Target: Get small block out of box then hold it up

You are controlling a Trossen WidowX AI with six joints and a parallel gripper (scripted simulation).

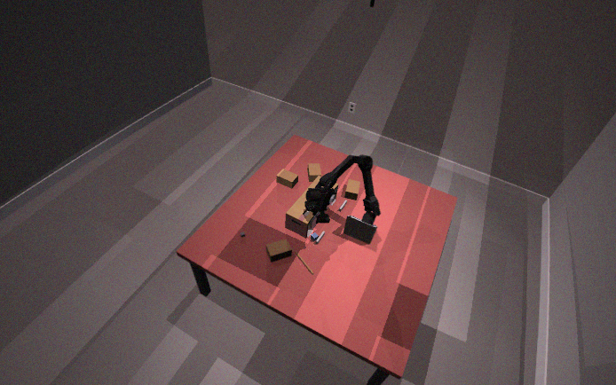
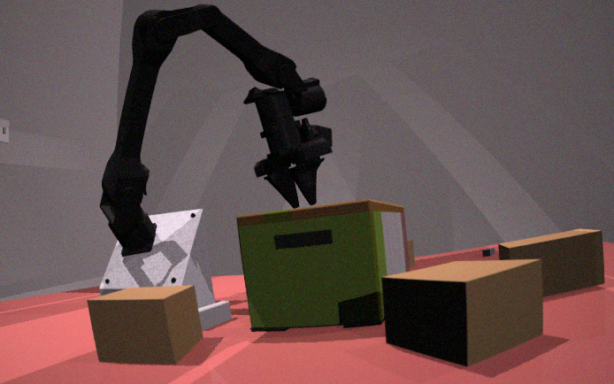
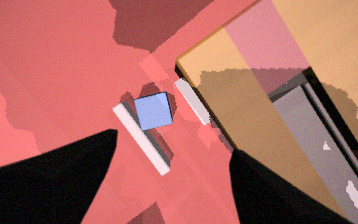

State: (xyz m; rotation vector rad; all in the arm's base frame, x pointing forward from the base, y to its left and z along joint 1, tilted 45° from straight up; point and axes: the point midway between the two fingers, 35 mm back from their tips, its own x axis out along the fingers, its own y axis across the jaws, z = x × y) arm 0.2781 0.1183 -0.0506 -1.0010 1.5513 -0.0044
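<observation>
Hanging above the near top edge of the box (image 2: 310,276), the pincer (image 2: 298,193) points down with its jaws partly apart and nothing between them. In the wrist view the two dark fingertips fill the lower corners, and the red bench (image 3: 45,60) shows in the gap.

Left of centre between those tips, and farther out from them, a pale bar (image 3: 141,139) lies flat on the bench at a slant. The small blue block (image 3: 153,111) sits on the bench just beside the bar's far end, touching or nearly touching it, outside the box. Right of the block a second, shorter pale bar (image 3: 192,101) lies along the box's corner. Farther right the box's tan top (image 3: 330,45) takes up that side of the view, with a grey inner shelf (image 3: 310,145) seen through its clear panel, beyond the right fingertip.

From the exterior view the pincer hangs over the box's green wall; a tan crate (image 2: 145,321) stands to its left below, beside the arm's white base (image 2: 190,224), and two more crates (image 2: 467,310) stand to its right.
</observation>
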